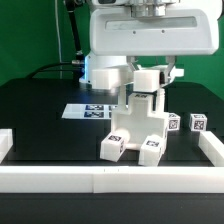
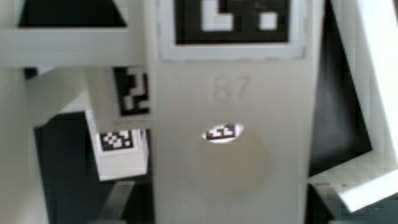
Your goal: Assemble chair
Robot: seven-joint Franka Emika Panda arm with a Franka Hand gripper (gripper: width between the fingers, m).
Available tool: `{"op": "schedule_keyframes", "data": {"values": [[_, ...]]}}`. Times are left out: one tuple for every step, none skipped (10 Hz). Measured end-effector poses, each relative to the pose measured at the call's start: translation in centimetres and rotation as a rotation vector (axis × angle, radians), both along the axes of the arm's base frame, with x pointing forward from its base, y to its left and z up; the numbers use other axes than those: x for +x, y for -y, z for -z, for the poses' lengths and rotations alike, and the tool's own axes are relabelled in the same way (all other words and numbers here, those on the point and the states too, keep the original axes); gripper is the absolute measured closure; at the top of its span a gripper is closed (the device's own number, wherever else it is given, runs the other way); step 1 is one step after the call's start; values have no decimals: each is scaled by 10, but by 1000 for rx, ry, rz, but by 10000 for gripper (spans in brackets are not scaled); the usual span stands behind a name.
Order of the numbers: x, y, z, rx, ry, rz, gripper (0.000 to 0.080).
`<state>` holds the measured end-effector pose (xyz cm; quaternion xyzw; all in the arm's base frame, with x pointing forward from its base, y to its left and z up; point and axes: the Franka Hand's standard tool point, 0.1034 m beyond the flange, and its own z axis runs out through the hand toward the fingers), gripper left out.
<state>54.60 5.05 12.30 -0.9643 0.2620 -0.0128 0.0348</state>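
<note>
Wide black table [image 1: 40,110] fills the floor of the scene, and the big white Panda arm [image 1: 150,30] hangs in from the top of the exterior view, right over the middle. Along the front edge runs the long white border wall [image 1: 110,178], with short returns at both sides.

Dead centre stands the chair [image 1: 135,125], partly built: a blocky white stack, two chunky legs [image 1: 112,146] splayed toward the camera, each showing a black-and-white tag on its end. It sits just behind the front wall, well inside the table.

Behind it, toward the exterior view's left, the marker board [image 1: 92,110] lies flat on the table, its tags facing up.

Off to the exterior view's right, two loose chair parts [image 1: 172,122] stand near each other and apart from the chair, tags facing us.

Now the gripper [image 1: 148,72]: it's down on the crossbar [image 1: 146,92] at the top of the chair, fingers clamped onto it from both sides. That's a grasp.

The wrist view is filled by that crossbar [image 2: 231,150], pale and plain, with a large tag [image 2: 231,20] at one end and a small bright oval spot [image 2: 222,132] midway along it. More tags [image 2: 118,140] show on the parts beside it, blurred.
</note>
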Motion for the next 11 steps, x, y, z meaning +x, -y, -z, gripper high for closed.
{"op": "schedule_keyframes", "data": {"values": [[1, 0, 0, 0, 3, -18, 511], [1, 0, 0, 0, 3, -17, 511], [1, 0, 0, 0, 4, -17, 511], [1, 0, 0, 0, 4, -18, 511], [1, -1, -1, -2, 6, -47, 511], [0, -1, 0, -5, 14, -101, 511], [-2, 0, 2, -8, 14, -138, 511], [-4, 1, 4, -9, 10, -157, 511], [-4, 5, 5, -11, 9, -169, 511], [-4, 6, 6, -10, 8, -165, 511], [-4, 5, 6, -10, 7, -166, 511]]}}
